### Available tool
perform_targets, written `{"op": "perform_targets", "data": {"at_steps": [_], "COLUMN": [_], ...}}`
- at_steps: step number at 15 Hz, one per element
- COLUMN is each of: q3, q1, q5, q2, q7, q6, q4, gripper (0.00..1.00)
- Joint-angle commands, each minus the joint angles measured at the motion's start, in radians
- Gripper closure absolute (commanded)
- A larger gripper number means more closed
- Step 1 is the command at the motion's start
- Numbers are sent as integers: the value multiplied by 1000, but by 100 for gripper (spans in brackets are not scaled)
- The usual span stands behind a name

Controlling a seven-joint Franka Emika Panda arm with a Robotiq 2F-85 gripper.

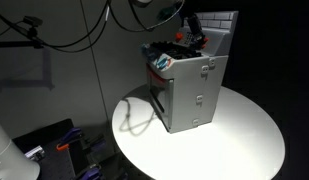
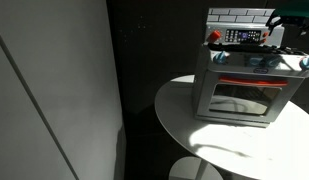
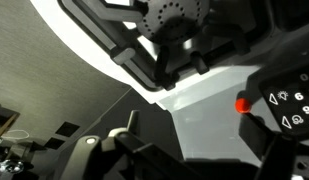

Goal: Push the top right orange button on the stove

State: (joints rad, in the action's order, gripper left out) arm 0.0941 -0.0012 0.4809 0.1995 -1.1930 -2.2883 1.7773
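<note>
Claw (image 1: 190,32) hovers above stove (image 1: 194,95), seemingly near orange button (image 3: 242,104) beside white symbols (image 3: 285,98).

A grey toy stove (image 1: 194,95) is seen standing on a round white surface (image 1: 249,135). The gripper (image 1: 192,40) is held over its top, beside the brick-patterned back panel (image 1: 220,22); how far apart the fingers are cannot be made out.

A round white table (image 1: 244,140) filled the 5 o'clock part of an exterior view. A dark loop (image 1: 131,118), cable or shadow, lay at its 9 o'clock edge. Black cables (image 1: 64,35) hung at 10 o'clock, and floor clutter (image 1: 62,147) with an orange piece sat at 8 o'clock. In an exterior view a pale wall panel (image 2: 44,90) stood at 9 o'clock.
</note>
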Motion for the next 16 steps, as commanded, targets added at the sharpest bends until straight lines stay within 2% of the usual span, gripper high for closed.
{"op": "perform_targets", "data": {"at_steps": [1,16], "q3": [14,48], "q1": [16,28], "q5": [7,19], "q2": [31,124], "q7": [-15,-43], "q6": [36,6], "q4": [-51,-153], "gripper": [0,0]}}
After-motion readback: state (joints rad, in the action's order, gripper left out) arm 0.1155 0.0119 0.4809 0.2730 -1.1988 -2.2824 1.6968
